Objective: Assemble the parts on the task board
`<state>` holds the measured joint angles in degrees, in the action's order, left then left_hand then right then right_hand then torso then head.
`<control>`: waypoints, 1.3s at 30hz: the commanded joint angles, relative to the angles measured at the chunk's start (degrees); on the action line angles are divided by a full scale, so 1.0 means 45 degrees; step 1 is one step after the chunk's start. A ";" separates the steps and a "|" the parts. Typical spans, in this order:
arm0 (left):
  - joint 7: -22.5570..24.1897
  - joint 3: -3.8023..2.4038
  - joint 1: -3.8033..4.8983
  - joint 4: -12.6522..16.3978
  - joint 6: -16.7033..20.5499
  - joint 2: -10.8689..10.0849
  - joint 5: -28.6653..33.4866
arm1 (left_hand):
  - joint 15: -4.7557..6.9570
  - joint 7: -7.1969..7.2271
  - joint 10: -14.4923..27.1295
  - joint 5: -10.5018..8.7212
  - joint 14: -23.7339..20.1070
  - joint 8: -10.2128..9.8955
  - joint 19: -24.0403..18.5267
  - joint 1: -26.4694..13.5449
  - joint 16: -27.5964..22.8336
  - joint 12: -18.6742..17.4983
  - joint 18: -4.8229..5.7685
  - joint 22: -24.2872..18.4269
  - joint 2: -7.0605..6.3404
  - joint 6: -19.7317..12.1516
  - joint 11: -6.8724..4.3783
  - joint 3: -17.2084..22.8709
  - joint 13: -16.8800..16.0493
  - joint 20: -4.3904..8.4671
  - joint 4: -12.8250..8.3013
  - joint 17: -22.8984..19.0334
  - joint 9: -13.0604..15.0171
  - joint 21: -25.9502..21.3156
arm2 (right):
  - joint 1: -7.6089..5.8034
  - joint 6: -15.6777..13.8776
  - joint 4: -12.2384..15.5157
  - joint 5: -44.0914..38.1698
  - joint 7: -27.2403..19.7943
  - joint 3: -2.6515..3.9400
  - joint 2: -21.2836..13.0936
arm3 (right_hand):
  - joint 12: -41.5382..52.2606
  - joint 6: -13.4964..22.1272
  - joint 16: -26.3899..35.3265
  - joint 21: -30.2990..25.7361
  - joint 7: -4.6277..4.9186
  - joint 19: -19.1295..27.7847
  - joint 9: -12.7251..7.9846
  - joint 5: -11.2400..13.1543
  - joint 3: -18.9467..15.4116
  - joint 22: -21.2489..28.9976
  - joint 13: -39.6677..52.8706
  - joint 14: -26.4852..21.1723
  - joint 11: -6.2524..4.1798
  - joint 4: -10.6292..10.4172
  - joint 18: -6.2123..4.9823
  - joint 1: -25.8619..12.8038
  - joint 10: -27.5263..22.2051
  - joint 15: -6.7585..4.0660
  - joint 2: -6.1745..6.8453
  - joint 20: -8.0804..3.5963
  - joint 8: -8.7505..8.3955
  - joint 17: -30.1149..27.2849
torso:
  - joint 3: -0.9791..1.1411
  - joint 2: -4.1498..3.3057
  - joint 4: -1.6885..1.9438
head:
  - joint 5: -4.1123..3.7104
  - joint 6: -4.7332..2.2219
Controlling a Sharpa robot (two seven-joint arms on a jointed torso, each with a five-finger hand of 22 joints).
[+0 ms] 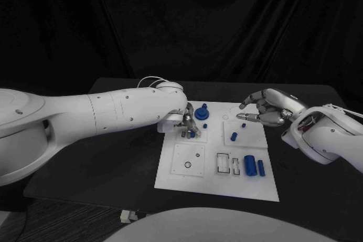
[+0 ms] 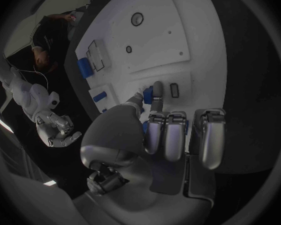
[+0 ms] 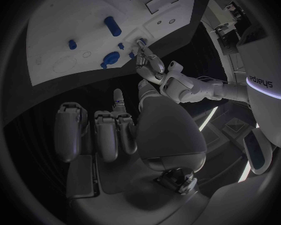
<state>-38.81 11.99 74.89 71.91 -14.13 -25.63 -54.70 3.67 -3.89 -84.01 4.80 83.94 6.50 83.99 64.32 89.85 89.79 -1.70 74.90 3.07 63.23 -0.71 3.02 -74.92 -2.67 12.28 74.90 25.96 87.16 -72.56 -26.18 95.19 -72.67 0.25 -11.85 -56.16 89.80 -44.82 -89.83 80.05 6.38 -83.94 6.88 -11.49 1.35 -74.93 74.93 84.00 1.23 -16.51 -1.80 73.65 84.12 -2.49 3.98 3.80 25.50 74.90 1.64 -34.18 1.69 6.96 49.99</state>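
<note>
The white task board [image 1: 219, 174] lies in the middle of the black table [image 1: 91, 168], its long sides running away from the robot. Bare table surface lies along both long edges of the board, wide on the left and narrower on the right, with a further strip beyond its far edge.

The left robot hand [image 1: 184, 122] is down on the far left part of the board. In the left wrist view its thumb and one finger pinch a small blue part [image 2: 148, 94] right at the board's surface, while the other fingers [image 2: 168, 135] are curled in. Whether that part sits in a recess or merely rests on the board cannot be told, since the fingertips hide its base.

The right robot hand [image 1: 266, 109] hovers above the board's far right corner, apart from it. Its fingers are bent and spread with nothing between them.

Counted in the head view, six other blue parts show: a round knobbed piece [image 1: 201, 114] just beside the left hand, a tiny peg [image 1: 243, 125], a short cylinder [image 1: 234, 136] with a small piece near it, and near the board's near right corner a thick cylinder [image 1: 249, 165] and a slim bar [image 1: 261, 167] side by side. A rectangular outline [image 1: 223, 163] lies beside that row.
</note>
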 commanded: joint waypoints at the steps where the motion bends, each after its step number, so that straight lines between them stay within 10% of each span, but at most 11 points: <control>1: 0.0065 0.0043 -0.0076 -0.0005 -0.0137 0.0010 0.0043 | -0.0080 -0.0006 -0.1332 -0.0188 0.1347 0.0059 0.0542 -0.0206 0.0034 0.0047 0.0092 0.2425 -0.0004 -0.0052 0.0084 -0.0114 -0.3351 -0.0110 0.0131 0.3355 0.0047 -0.0072 | 0.0029 0.0068 0.0006 -0.0074 0.0193 0.0008 -0.0009 | 0.0045 -0.0031 -0.0038 -0.0041 0.0014 -0.0133 -0.0021 -0.0054 -0.0011 -0.2550 0.3349 0.1334 0.0086 0.0022 -0.0194 0.0146 0.1306 0.0085 -0.0020 0.0086 -0.0067 0.3355 | 0.0002 0.0001 0.0001 | 0.0001 0.0001; 22: -0.0039 0.0043 -0.0095 -0.0039 -0.0270 -0.0015 0.0042 | -0.0066 0.0030 -0.1332 -0.0389 0.1347 0.0182 0.0537 -0.0730 0.0034 0.0047 0.0087 0.2426 -0.0029 0.0032 0.0060 -0.0531 -0.3351 -0.0102 0.0582 0.3355 0.0224 -0.0095 | 0.0045 0.0093 -0.0014 -0.0074 0.0176 0.0008 0.0020 | 0.0045 -0.0030 -0.0038 -0.0043 0.0014 -0.0133 -0.0028 -0.0046 -0.0030 -0.2550 0.3349 0.1334 0.0086 0.0014 -0.0194 0.0138 0.1306 0.0084 -0.0013 0.0086 -0.0073 0.3355 | 0.0003 -0.0005 0.0002 | 0.0047 0.0001; 39: -0.0045 0.0043 -0.0112 -0.0055 -0.0308 0.0005 0.0042 | 0.0198 0.0420 -0.1332 -0.0245 0.1347 0.1133 0.0588 -0.0560 0.0034 0.0047 0.0099 0.2493 0.0192 0.0793 -0.0264 -0.0663 -0.3351 0.0128 0.0678 0.3355 0.1144 -0.0084 | 0.0059 0.0103 -0.0018 -0.0074 0.0170 0.0008 0.0014 | 0.0045 -0.0030 -0.0038 -0.0043 0.0014 -0.0133 -0.0028 -0.0046 -0.0030 -0.2550 0.3349 0.1334 0.0086 0.0014 -0.0194 0.0138 0.1306 0.0084 -0.0013 0.0086 -0.0073 0.3355 | 0.0001 0.0002 0.0006 | 0.0028 0.0001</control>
<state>-39.10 12.20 74.51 71.62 -14.78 -25.73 -54.71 4.11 -1.95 -83.84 3.50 83.95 11.39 84.02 61.74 89.85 89.79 -1.70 74.90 3.60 66.45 -1.51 0.18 -74.93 -2.63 15.10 74.90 30.91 86.94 -72.45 -25.97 95.09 -72.67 0.27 -11.85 -56.09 89.80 -44.82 -89.83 80.05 6.38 -83.94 6.84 -11.49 1.35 -74.91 74.91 84.00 1.23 -16.51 -1.80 73.65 84.12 -2.49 3.98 3.80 25.50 74.90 1.64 -34.19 1.72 7.10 49.99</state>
